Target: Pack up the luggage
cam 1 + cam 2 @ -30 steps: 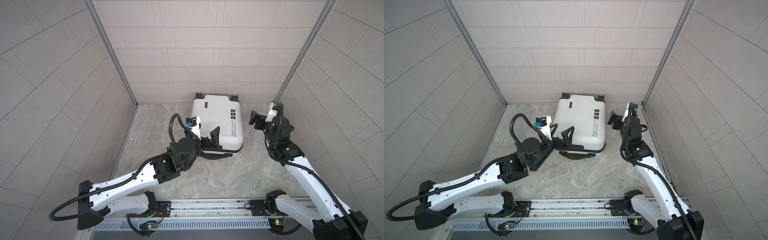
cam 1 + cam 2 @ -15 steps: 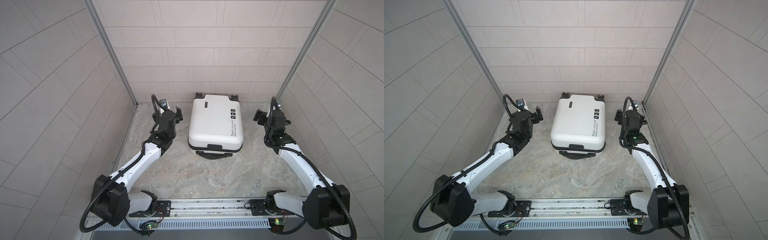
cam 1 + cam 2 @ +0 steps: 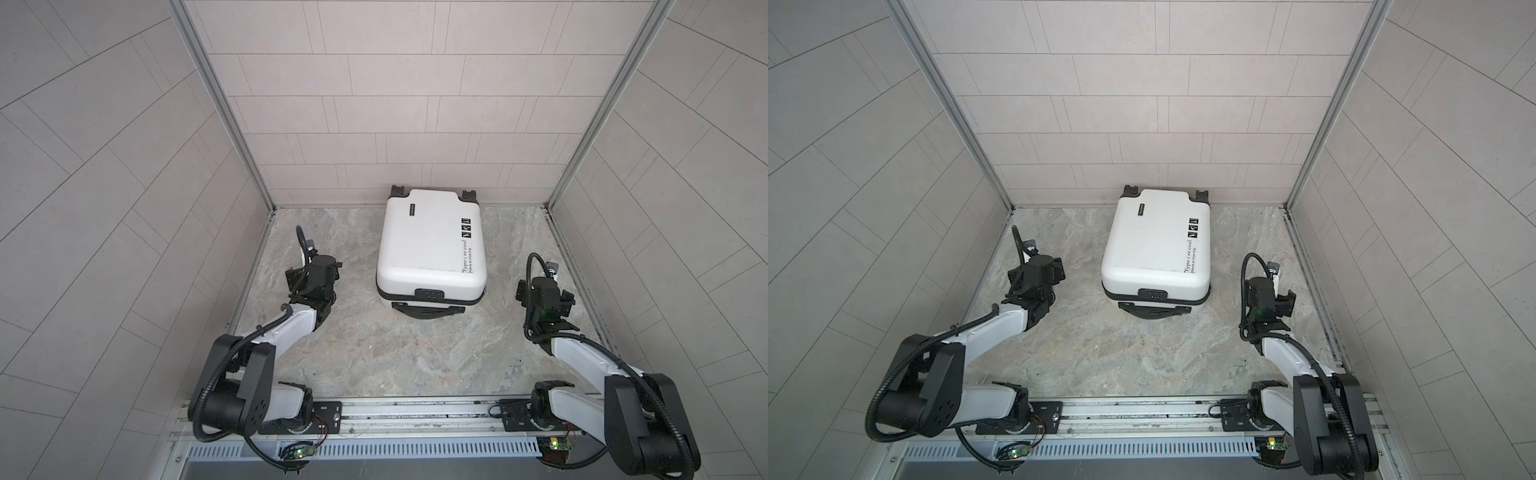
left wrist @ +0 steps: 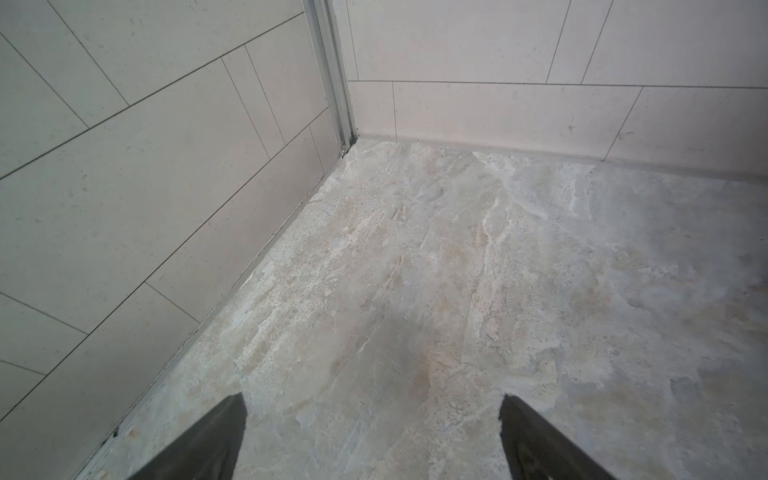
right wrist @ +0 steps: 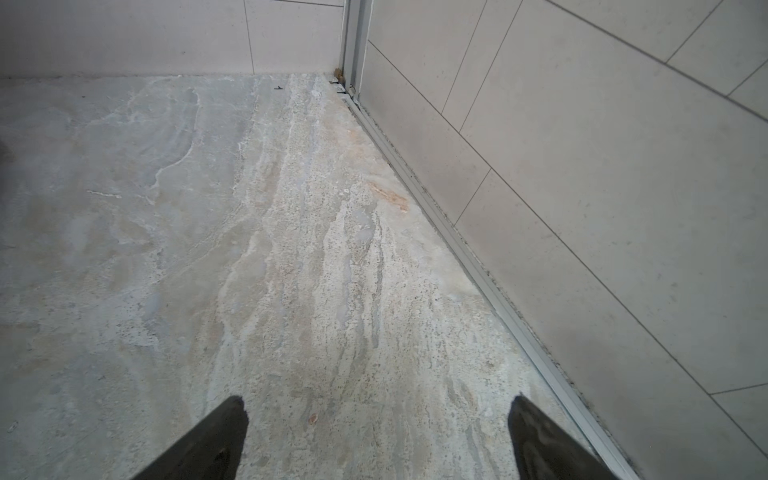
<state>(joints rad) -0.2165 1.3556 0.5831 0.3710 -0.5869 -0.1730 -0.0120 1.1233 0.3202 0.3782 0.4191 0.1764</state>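
Luggage (image 3: 432, 245), a small white hard-shell case, lies shut and flat on the stone-patterned floor (image 3: 374, 357) in both top views. Its black wheels (image 3: 398, 192) are near the tiled back wall (image 3: 415, 124), and its black handle (image 3: 428, 311) points toward the rail (image 3: 415, 409) that carries the two arms. Three small black stickers (image 3: 466, 227) and a line of black script run along the right side of the shell. The left gripper (image 3: 312, 272) hangs over the floor to the left of the case and the right gripper (image 3: 547, 293) to its right. Each is well apart from the case and touches nothing.

From the left wrist, the left gripper (image 4: 372, 397) shows two dark fingertips (image 4: 224, 432) spread wide, with only floor between them. A metal corner post (image 4: 332, 70) rises ahead where two tiled walls meet.

From the right wrist, the right gripper (image 5: 377, 398) is likewise spread wide and empty, its fingertips (image 5: 540, 436) over mottled floor. A metal track (image 5: 478, 257) runs along the foot of the side wall to the far corner.
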